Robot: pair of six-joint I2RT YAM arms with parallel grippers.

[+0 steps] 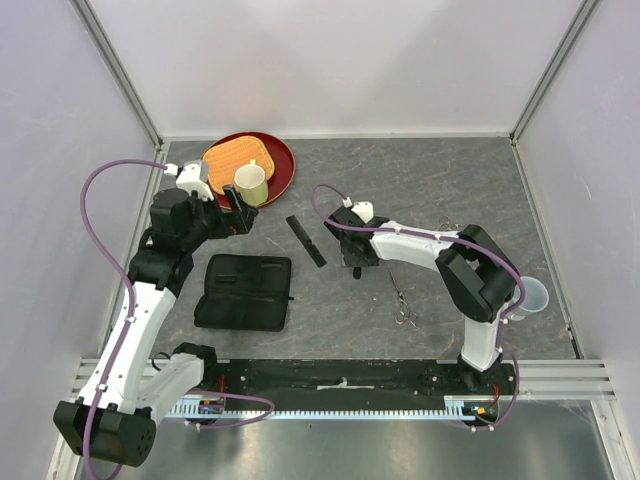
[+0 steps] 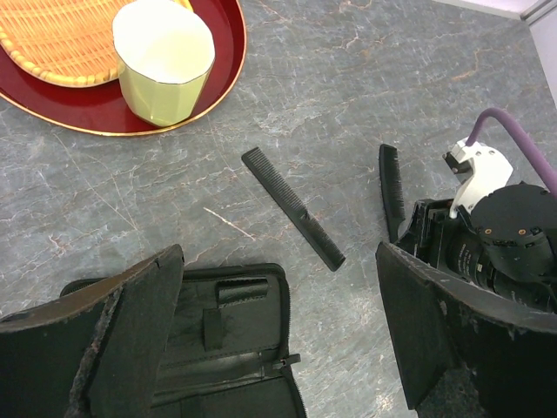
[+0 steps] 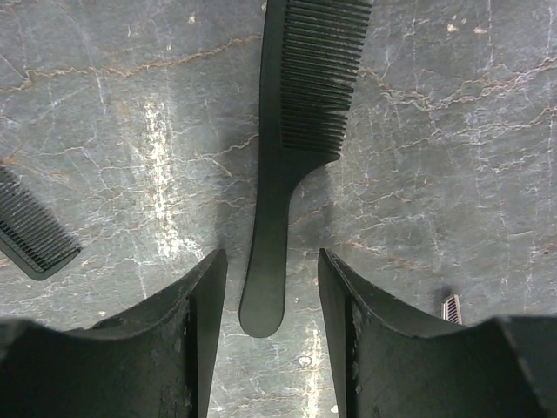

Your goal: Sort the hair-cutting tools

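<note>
Black plastic, the comb with a handle lies flat on the grey table, to the right of the open black case. The end of its handle sits between the two fingers of the right gripper. The fingers are partly open, one on each side of the handle. There is a thin gap on both sides, so they do not hold it. The right arm reaches in toward the case, bent at the elbow, with its gripper pointing down at the table.

The straight comb also lies flat, between the case and the other comb, touching neither. A pair of silver scissors lies further right of the case, past the right gripper.

The left gripper hangs in the air near the far edge of the case, wide open, with nothing in it. Behind the case is a red tray with a woven mat and a pale yellow cup on it.
</note>
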